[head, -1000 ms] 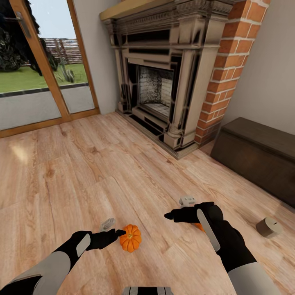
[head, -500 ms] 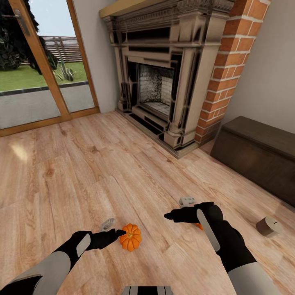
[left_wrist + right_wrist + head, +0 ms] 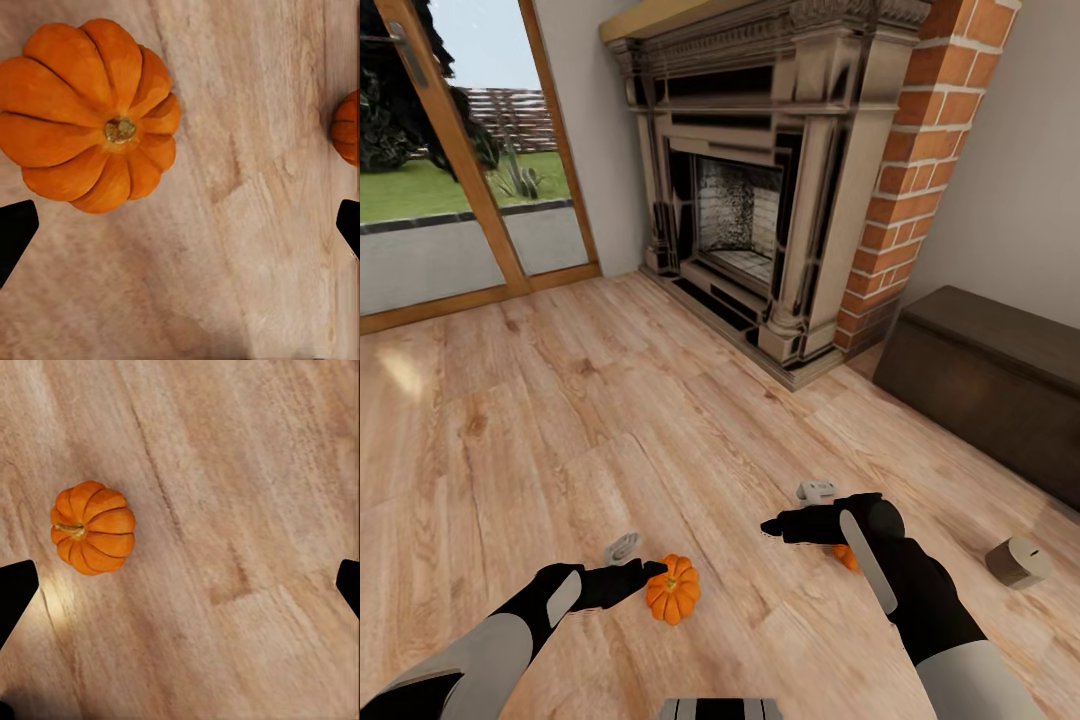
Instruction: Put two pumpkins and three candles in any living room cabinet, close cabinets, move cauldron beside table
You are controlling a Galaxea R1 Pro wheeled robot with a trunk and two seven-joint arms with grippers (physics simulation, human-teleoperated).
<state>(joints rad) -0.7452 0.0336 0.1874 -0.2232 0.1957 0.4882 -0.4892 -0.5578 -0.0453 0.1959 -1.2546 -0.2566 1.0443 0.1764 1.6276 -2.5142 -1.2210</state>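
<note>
Both jaws stand wide apart and hold nothing. Left gripper [image 3: 643,572] hovers low over the wooden floor [image 3: 560,420], its tips just beside a pumpkin [image 3: 673,590] that sits on the boards. In the left wrist view this pumpkin [image 3: 88,112] lies at about 10 o'clock from the middle of the gap, ahead of the fingertips [image 3: 15,232] and off toward one of them, not between them. Right gripper [image 3: 772,526] hangs over the second pumpkin [image 3: 845,556], most of which is hidden behind the forearm in the head view. In the right wrist view that pumpkin [image 3: 93,527] lies at about 9 o'clock, likewise ahead of the tips and to one side.

Progress, judged from the layout: early. Both pumpkins rest on the floor, ungrasped. One candle [image 3: 1016,560] stands upright on the floor at 4 o'clock in the head view, near the low dark cabinet [image 3: 1000,380], whose visible panels look shut. Nothing appears stored yet; remaining candles, cauldron and table are not accounted for. Each gripper probably needs recentring before closing.
</note>
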